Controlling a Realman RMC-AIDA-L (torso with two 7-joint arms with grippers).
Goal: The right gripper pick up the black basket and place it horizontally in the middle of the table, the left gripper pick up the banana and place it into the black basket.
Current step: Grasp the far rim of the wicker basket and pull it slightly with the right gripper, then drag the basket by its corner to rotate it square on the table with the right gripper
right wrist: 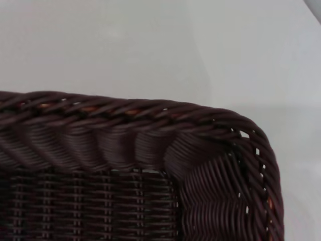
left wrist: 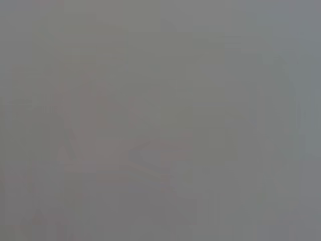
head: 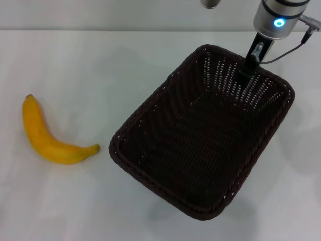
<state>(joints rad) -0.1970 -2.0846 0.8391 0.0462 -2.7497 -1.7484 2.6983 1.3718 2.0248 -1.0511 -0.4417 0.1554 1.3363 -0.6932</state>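
Note:
The black basket [head: 200,135] sits right of the table's [head: 75,60] middle, turned diagonally, with nothing inside. My right gripper [head: 248,68] reaches down from the far right. Its black fingers [head: 246,71] straddle the basket's far braided rim and are shut on it. The right wrist view shows that rim and a corner of the basket [right wrist: 150,130] up close, without my fingers. The yellow banana [head: 47,138] lies on the table to the left of the basket, apart from it. The left gripper is out of view, and the left wrist view shows only plain grey.
A grey cable [head: 286,52] hangs from the right wrist beside the basket's far corner. A small grey object [head: 210,3] shows at the far edge. White table surface lies between the banana and the basket.

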